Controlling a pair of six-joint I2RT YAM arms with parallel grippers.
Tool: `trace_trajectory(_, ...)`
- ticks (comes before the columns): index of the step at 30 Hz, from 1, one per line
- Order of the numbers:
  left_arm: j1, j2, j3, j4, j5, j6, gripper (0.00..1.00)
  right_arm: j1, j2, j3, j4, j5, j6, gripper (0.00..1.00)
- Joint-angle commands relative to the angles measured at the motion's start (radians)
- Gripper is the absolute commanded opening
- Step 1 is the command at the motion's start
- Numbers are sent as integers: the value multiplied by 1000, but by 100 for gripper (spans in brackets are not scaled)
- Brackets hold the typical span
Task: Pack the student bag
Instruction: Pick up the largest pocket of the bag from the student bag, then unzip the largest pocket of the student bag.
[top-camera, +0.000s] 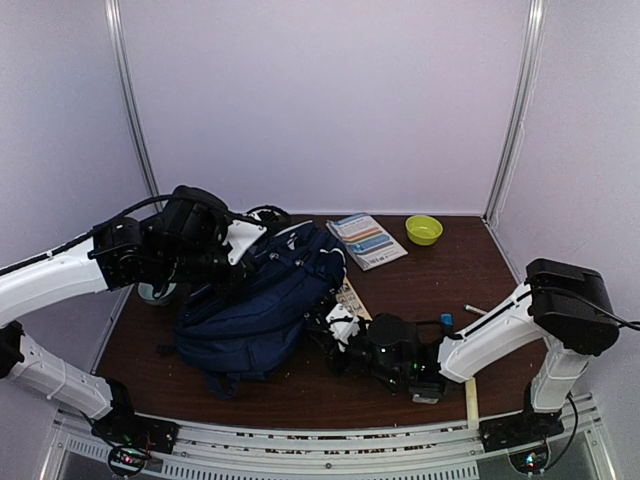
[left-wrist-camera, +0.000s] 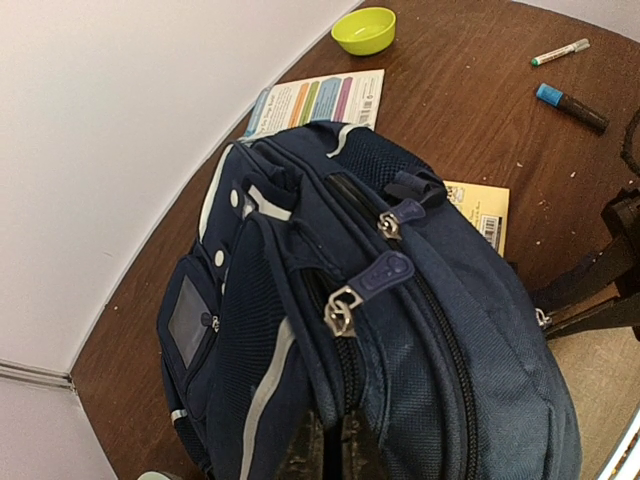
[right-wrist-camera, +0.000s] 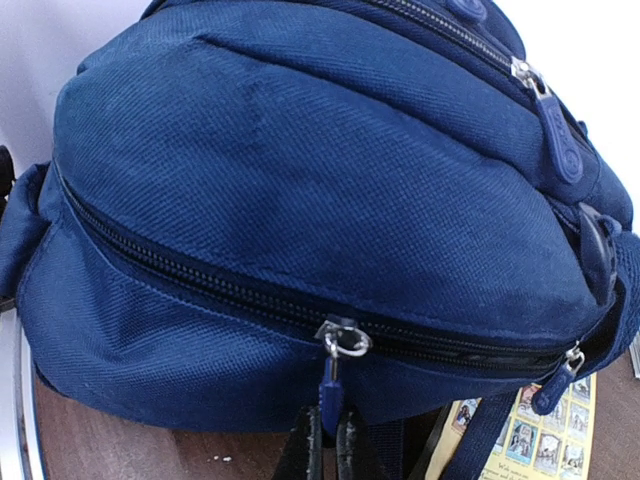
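The right hand (right-wrist-camera: 325, 455) pinches a blue zipper pull (right-wrist-camera: 331, 395) on the student bag (top-camera: 255, 305). The left hand (left-wrist-camera: 328, 452) nips the bag's cloth. The bag lies on the surface (top-camera: 430, 290), nearer its left edge.

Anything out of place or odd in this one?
The student bag lies slumped on a yellow printed sheet, pinning part of it underneath, so that sheet looks hard to pick up. A marker, a pen and a booklet lie loose on the table. No spill or damage shows.
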Motion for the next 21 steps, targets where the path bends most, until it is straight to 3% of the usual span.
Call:
trace_trajectory(1, 4, -33, 22, 142, -10, -5, 0, -1, -1, 24, -26, -92, -6, 0)
trace_trajectory(8, 4, -27, 25, 142, -8, -5, 0, 15, -27, 19, -39, -105, -6, 0)
trace_trajectory(21, 4, -3, 29, 140, -13, -2, 0, 99, -138, 74, -220, -160, -15, 0)
